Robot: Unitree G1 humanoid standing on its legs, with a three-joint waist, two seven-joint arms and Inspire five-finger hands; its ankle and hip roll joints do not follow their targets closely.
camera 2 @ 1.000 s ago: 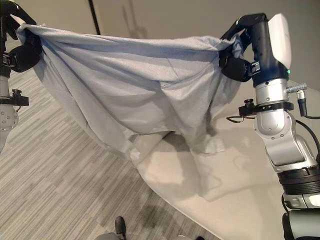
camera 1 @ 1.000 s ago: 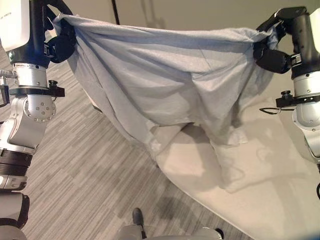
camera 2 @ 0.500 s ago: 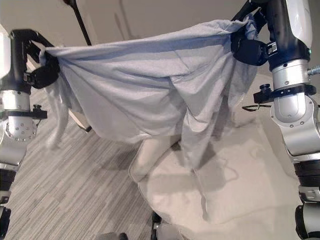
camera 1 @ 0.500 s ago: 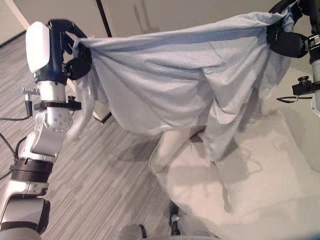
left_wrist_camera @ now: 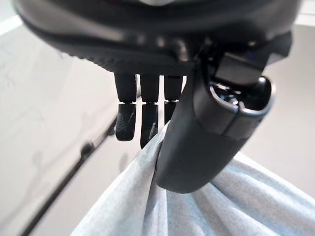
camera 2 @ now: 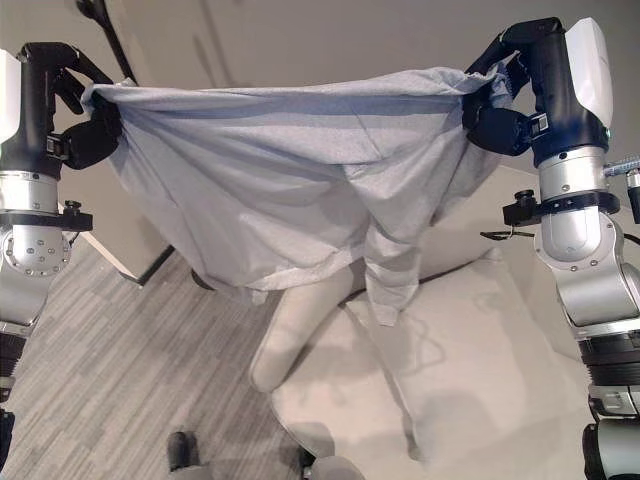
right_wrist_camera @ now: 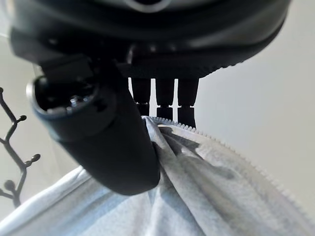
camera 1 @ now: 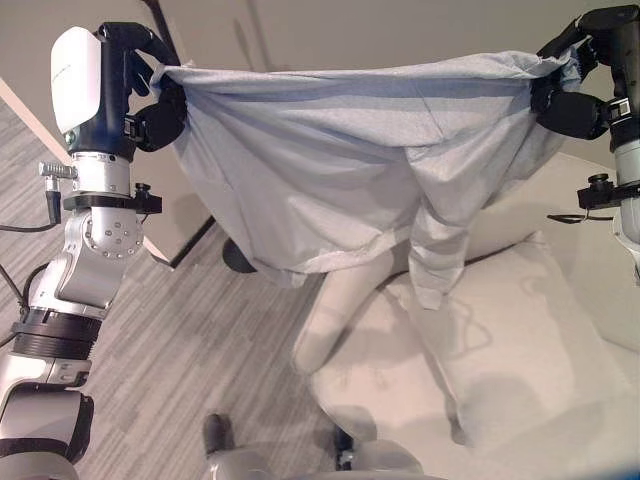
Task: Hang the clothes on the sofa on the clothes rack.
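A light grey garment point(camera 1: 340, 170) hangs stretched wide between my two raised hands, above the cream sofa point(camera 1: 520, 390). My left hand point(camera 1: 155, 95) is shut on its left top corner, and the left wrist view shows the thumb point(left_wrist_camera: 206, 132) pinching the cloth point(left_wrist_camera: 197, 211) against the fingers. My right hand point(camera 1: 570, 95) is shut on the right top corner, its thumb point(right_wrist_camera: 108, 142) pressed onto the hem point(right_wrist_camera: 197, 196). One sleeve point(camera 1: 435, 260) dangles just above the sofa cushion. The black rack pole point(camera 2: 110, 35) rises behind my left hand, and a branching rack hook point(right_wrist_camera: 15, 142) shows in the right wrist view.
A large cream cushion point(camera 1: 510, 340) lies on the sofa, with a rolled bolster point(camera 1: 335, 320) at its front left. A grey striped carpet point(camera 1: 150, 380) covers the floor on the left. A pale wall panel point(camera 1: 120, 200) stands behind my left arm, and a dark round base point(camera 1: 238, 257) sits below the garment.
The camera has swung, so the whole picture shifted. The garment's lower part still hangs free. Both hands have kept their hold on the top corners.
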